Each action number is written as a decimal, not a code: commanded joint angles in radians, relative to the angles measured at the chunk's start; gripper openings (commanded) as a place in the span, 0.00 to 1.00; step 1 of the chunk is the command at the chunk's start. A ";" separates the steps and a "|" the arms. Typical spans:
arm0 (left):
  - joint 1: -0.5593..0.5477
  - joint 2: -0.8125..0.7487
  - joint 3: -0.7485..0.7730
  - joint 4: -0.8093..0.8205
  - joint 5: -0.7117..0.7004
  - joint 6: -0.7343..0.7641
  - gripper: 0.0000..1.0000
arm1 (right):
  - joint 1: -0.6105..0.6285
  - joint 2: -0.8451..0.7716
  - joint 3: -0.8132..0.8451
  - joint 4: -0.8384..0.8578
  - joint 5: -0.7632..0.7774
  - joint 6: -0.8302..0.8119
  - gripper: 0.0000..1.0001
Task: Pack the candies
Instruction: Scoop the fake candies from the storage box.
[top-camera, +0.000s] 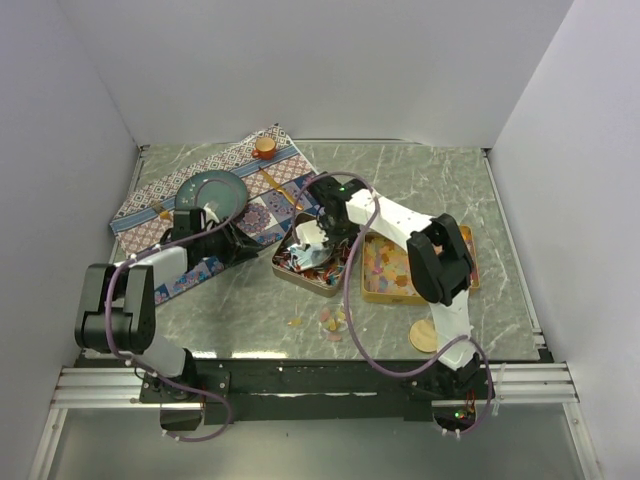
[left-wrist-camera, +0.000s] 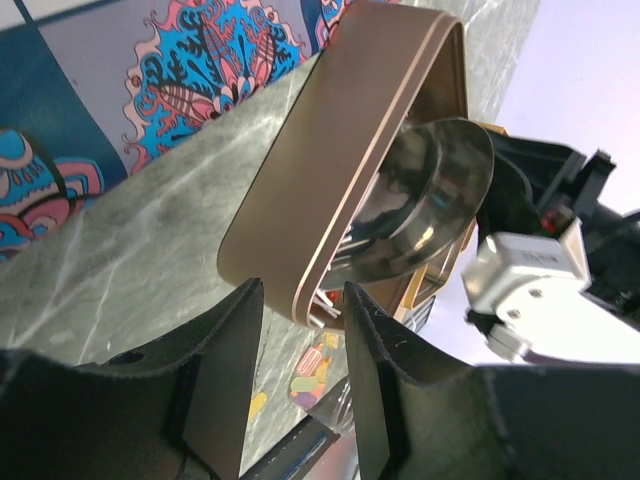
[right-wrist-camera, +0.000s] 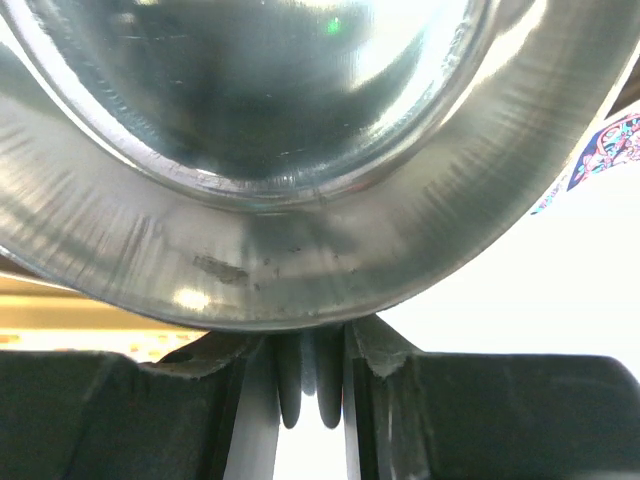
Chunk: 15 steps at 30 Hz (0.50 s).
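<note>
A gold tin (top-camera: 283, 272) in mid-table holds mixed red, white and black candies (top-camera: 318, 266). My left gripper (top-camera: 266, 252) is part open beside this tin's near-left corner (left-wrist-camera: 300, 230), holding nothing. My right gripper (top-camera: 322, 228) is shut on the rim of a shiny steel bowl (top-camera: 302, 240), tilted over the tin. In the right wrist view the bowl (right-wrist-camera: 300, 130) fills the frame above the gripper (right-wrist-camera: 305, 335). A second gold tin (top-camera: 372, 296) to the right holds pale yellow-orange candies (top-camera: 392, 262). Several bright loose candies (top-camera: 334, 320) lie on the table.
A patterned cloth (top-camera: 160, 195) covers the back left, with a blue-green plate (top-camera: 215, 190) on it and a small orange object (top-camera: 265, 147) at its far end. A round cork disc (top-camera: 424, 336) lies near the right arm's base. White walls enclose the table.
</note>
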<state>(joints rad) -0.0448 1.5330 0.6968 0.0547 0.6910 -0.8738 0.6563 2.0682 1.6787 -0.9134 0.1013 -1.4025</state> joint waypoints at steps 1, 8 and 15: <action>-0.004 0.030 0.056 -0.027 -0.002 0.039 0.43 | -0.011 -0.054 -0.077 0.034 -0.221 0.079 0.00; -0.003 0.061 0.098 -0.053 -0.011 0.084 0.43 | -0.020 -0.117 -0.207 0.123 -0.304 0.114 0.00; -0.003 0.095 0.128 -0.096 -0.016 0.108 0.43 | -0.041 -0.171 -0.301 0.179 -0.385 0.134 0.00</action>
<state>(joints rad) -0.0448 1.6054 0.7761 -0.0246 0.6827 -0.8093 0.6090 1.9202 1.4605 -0.7151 -0.1009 -1.3159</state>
